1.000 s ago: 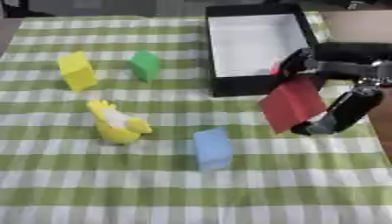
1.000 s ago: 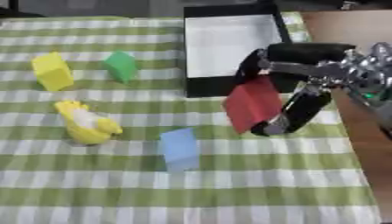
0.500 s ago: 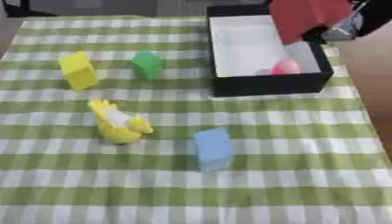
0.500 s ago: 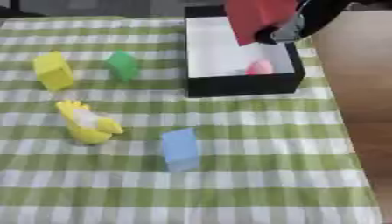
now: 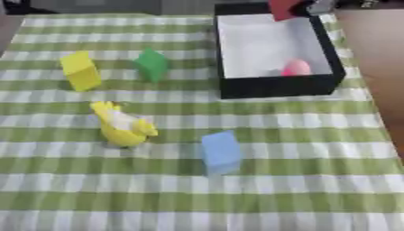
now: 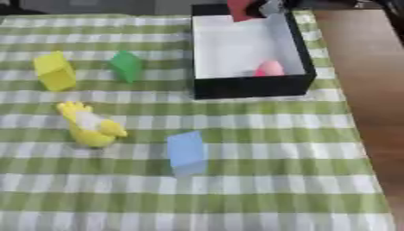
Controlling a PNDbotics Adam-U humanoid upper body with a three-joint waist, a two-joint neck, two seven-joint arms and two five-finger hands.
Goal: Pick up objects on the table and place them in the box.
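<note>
A red block (image 6: 241, 9) hangs over the far edge of the black box (image 5: 276, 85), at the top of both views. My right hand (image 6: 270, 6) is shut on it, with only a little of the hand showing; its arm comes in from the upper right. A pink rounded object (image 5: 296, 67) lies inside the box on its white floor, near the front right corner. On the green checked cloth lie a yellow block (image 5: 80, 70), a green block (image 5: 151, 64), a yellow duck-like toy (image 5: 120, 126) and a blue block (image 5: 221, 151). My left hand does not show.
The checked cloth (image 5: 300, 180) covers most of the table. Bare brown tabletop (image 6: 371, 90) runs along the right side, beyond the box.
My right hand has carried the red block from beside the box's near right corner up and over the box to its far edge. The other objects have stayed put.
</note>
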